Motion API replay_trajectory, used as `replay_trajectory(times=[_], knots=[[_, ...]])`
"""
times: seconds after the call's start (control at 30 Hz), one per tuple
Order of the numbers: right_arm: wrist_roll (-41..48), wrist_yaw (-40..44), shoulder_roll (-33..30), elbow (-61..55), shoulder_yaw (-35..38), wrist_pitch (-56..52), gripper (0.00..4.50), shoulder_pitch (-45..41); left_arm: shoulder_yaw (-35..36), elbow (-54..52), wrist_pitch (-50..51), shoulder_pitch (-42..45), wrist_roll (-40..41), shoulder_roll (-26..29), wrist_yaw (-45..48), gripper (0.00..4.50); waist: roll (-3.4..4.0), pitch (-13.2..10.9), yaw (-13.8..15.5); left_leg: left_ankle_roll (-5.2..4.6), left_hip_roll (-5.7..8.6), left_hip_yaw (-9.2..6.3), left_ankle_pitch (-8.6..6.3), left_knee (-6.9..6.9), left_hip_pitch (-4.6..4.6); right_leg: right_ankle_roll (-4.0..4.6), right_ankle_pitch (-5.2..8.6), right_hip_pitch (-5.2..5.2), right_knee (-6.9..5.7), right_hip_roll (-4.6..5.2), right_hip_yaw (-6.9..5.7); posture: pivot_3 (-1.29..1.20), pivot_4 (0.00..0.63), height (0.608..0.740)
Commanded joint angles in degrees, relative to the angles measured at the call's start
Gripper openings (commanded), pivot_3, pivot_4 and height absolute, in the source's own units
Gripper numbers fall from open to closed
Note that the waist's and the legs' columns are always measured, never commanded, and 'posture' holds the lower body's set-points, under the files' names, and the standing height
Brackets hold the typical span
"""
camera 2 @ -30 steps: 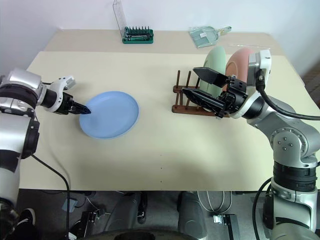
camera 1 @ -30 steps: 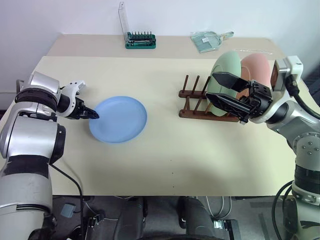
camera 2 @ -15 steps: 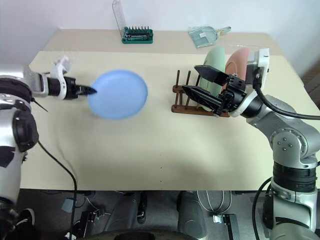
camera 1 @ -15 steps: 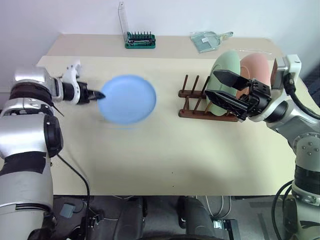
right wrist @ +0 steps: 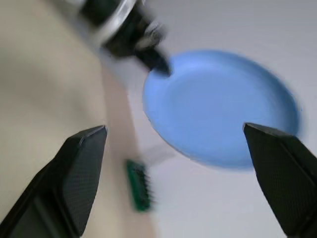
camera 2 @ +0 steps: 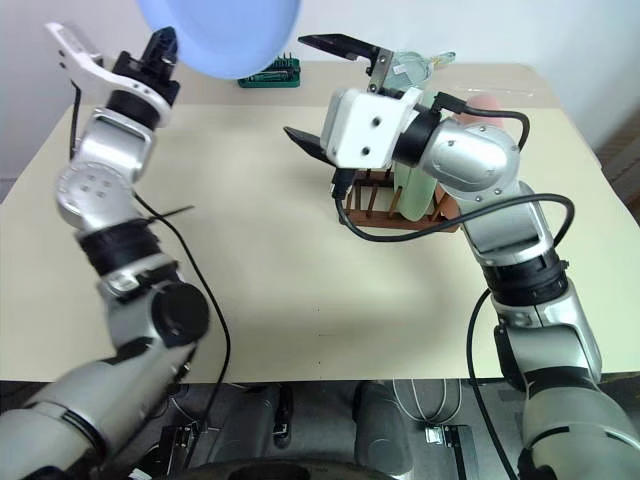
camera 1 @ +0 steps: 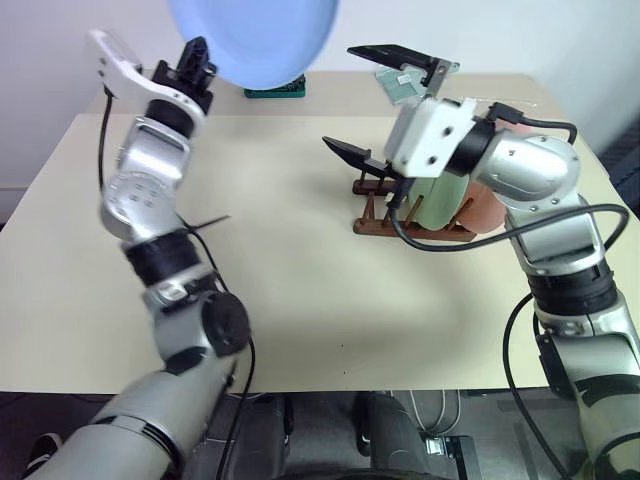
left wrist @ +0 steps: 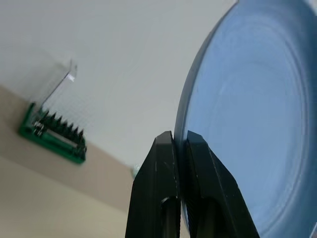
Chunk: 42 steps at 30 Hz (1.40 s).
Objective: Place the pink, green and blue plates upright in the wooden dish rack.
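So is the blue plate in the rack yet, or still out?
Out. The left gripper pinches the blue plate by its rim, high above the table, apart from the rack.

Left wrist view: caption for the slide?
Left gripper shut on the blue plate's rim, held up before the wall.

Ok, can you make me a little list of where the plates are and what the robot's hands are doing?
blue plate: in the air, pinched at its rim by left gripper
green plate: upright in rack
pink plate: upright in rack, behind the green one
right gripper: open wide, facing blue plate, holding nothing
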<state>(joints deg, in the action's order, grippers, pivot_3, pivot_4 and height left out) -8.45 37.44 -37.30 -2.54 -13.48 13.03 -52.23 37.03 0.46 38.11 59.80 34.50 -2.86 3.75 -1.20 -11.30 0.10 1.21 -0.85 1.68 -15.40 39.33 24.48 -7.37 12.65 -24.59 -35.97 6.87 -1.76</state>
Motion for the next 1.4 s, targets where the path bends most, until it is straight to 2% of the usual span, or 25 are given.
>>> replay_trajectory(times=[0.03,0.2,0.33,0.57,0.67,0.7,0.9,1.07,1.17,1.33,1.4], knots=[[-8.24,-3.35,-0.84,5.50,-0.99,8.69,4.50,-4.14,-6.56,-7.54,-2.43,-1.52,0.83,-4.25,-5.05,0.07,0.00,0.00,0.11,0.00,0.00,0.01,0.00,0.00,-0.02,0.00,0.00,0.02,0.01,0.00,0.01,0.00,0.150,0.724],[-15.16,-7.54,0.34,12.32,-1.78,12.18,4.50,-7.03,-13.29,-9.53,-2.80,-3.70,0.48,-5.47,-5.95,0.07,0.01,0.00,-0.39,0.00,-0.02,0.01,0.01,-0.02,-0.08,0.02,0.01,0.02,0.04,-0.05,0.01,0.00,0.150,0.724],[-18.39,-10.53,0.90,15.94,-1.41,12.96,4.50,-8.77,-15.76,-9.54,-2.29,-4.51,1.95,-6.15,-7.23,0.07,0.01,0.00,-0.59,0.00,-0.02,0.01,0.01,-0.04,-0.06,0.02,0.01,0.02,0.05,-0.04,0.02,0.00,0.150,0.724],[-20.57,-11.60,1.05,15.94,-1.05,11.20,4.50,-6.68,-20.40,-10.23,-1.20,-5.88,0.94,-4.15,-7.37,0.07,0.01,0.00,-0.72,0.00,-0.02,0.00,0.01,-0.07,-0.07,0.02,0.01,0.02,0.06,-0.05,0.01,0.00,0.150,0.724],[-19.89,-11.32,1.34,15.93,-0.55,9.89,3.68,-6.54,-21.74,-10.35,-1.03,-6.46,1.39,-3.81,-7.53,0.00,0.01,0.00,-0.67,0.00,-0.02,0.00,0.01,-0.07,-0.07,0.02,0.01,0.02,0.06,-0.05,0.01,0.00,0.150,0.724],[-19.86,-11.32,1.31,15.82,-0.52,9.79,3.27,-6.48,-21.98,-10.41,-1.21,-6.53,1.56,-3.79,-7.52,0.00,0.01,0.00,-0.68,0.00,-0.02,0.00,0.01,-0.07,-0.06,0.02,0.01,0.03,0.06,-0.05,0.01,0.00,0.150,0.724],[-19.86,-11.97,1.22,15.30,0.09,9.41,0.12,-6.07,-22.64,-10.17,-1.64,-6.54,1.17,-3.08,-8.11,0.00,0.01,0.00,-0.71,0.00,-0.02,0.00,0.01,-0.07,-0.06,0.02,0.01,0.03,0.21,-0.05,0.01,0.00,0.150,0.724],[-20.25,-12.76,1.54,15.36,0.28,9.08,0.05,-6.10,-19.14,-6.11,-3.70,-3.90,5.20,-3.30,-6.75,0.00,0.02,0.00,-0.58,0.00,-0.02,-0.02,0.01,-0.09,-0.07,0.02,0.01,0.07,0.30,-0.05,-0.01,0.00,0.150,0.724],[-20.78,-14.58,0.90,16.39,1.02,8.92,0.00,-6.66,-18.45,-4.99,-0.40,-3.32,10.74,-1.67,-2.70,1.01,0.02,0.00,-0.70,0.00,-0.02,-0.02,0.01,-0.10,-0.07,0.02,0.01,0.10,0.38,-0.05,-0.02,0.00,0.150,0.724],[-21.25,-16.93,-0.38,17.31,2.21,8.51,0.00,-7.25,-17.63,-5.05,1.30,-3.39,14.10,2.30,-0.37,3.57,0.02,0.00,-0.76,0.00,-0.02,-0.02,0.01,-0.15,-0.06,0.02,0.01,0.10,0.43,-0.05,-0.02,0.00,0.150,0.724],[-21.32,-18.49,-1.28,17.69,3.46,8.40,0.00,-7.73,-15.47,-6.25,4.08,-4.00,18.61,6.34,2.04,4.43,0.03,0.00,-0.81,0.00,-0.03,-0.02,0.01,-0.15,-0.07,0.02,0.01,0.10,0.43,-0.06,-0.02,0.00,0.150,0.724]])
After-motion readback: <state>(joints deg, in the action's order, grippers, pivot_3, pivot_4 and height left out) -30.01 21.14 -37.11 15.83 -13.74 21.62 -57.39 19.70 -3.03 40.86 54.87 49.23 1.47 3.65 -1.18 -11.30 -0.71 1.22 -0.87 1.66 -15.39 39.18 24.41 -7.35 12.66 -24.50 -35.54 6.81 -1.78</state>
